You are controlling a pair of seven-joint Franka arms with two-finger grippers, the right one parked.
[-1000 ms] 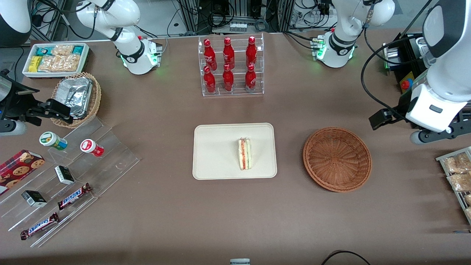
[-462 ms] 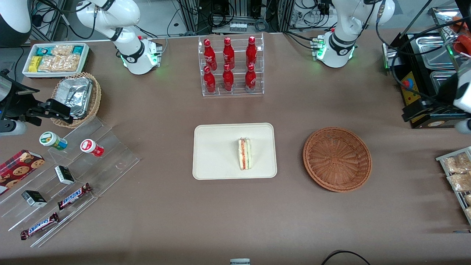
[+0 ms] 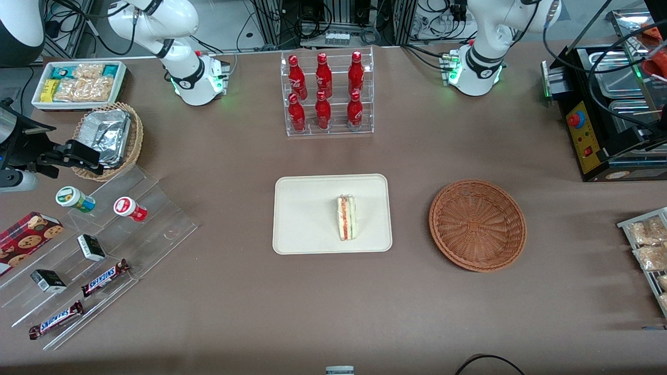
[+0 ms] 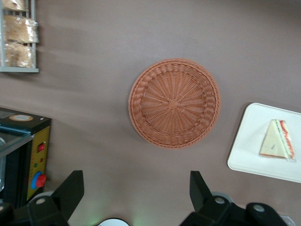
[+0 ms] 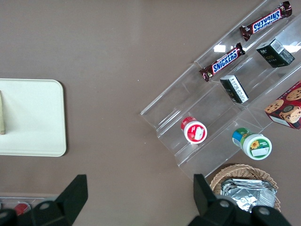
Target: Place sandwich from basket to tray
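The sandwich [image 3: 346,217] lies on the cream tray [image 3: 307,213], toward the edge nearest the basket, with its striped filling edge facing up. The round reddish-brown basket [image 3: 477,225] beside the tray is empty. My left gripper [image 4: 136,190] is at the right edge of the front view. In the left wrist view it hangs high above the bare table, open, with nothing between its dark fingers [image 4: 73,188]. That view looks down on the basket [image 4: 174,102], a corner of the tray [image 4: 254,150] and the sandwich [image 4: 277,146]. The right wrist view shows another tray [image 5: 33,117] corner.
A clear rack of red bottles [image 3: 326,94] stands farther from the camera than the tray. A black machine with a red button [image 3: 589,135] and a rack of snack bags [image 3: 646,250] sit at the working arm's end. Acrylic steps with snacks [image 3: 94,245] lie toward the parked arm's end.
The left arm has pulled away toward its own end of the table and is only partly in the front view. Sandwich, tray and basket have not moved.
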